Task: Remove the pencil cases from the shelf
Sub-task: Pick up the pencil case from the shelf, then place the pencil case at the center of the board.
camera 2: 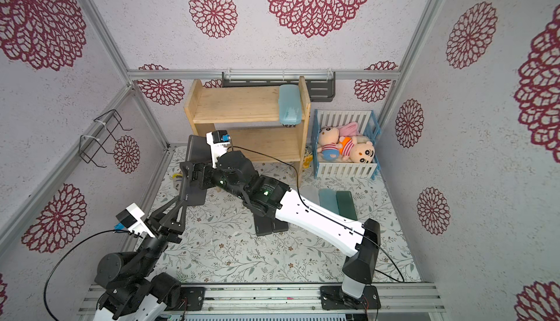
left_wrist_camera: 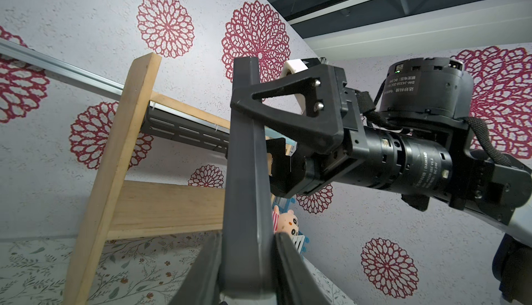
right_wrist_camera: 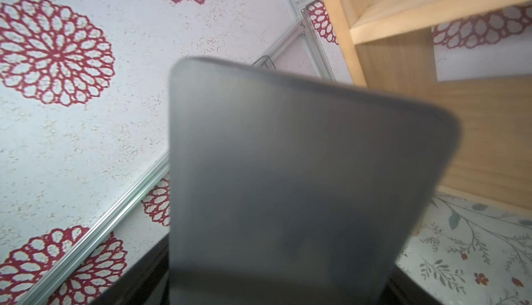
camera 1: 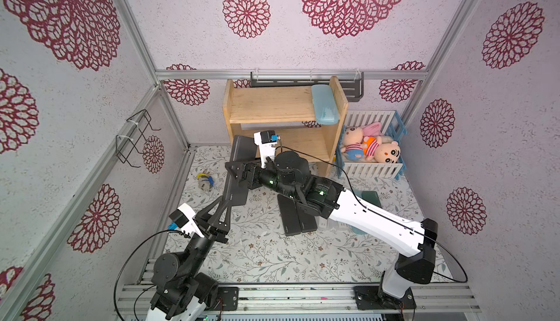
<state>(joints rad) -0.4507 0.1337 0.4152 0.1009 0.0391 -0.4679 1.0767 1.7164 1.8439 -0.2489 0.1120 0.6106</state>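
Wooden shelf [camera 1: 272,107] at 12 o'clock, with one light blue pencil case [camera 1: 325,104] on the right end of its top tier. Looks like a handover left of centre. The left gripper [camera 1: 226,205] is clamped on the dark grey pencil case [camera 1: 239,192] at its low end. The right gripper [camera 1: 235,172] straddles the middle, can't tell if it's biting. I'd keep the left one tight until the right one grips. Motor label [left_wrist_camera: 426,171] reads DAMIAO.

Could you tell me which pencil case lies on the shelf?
The light blue pencil case on the top tier of the shelf; all others visible are off it.
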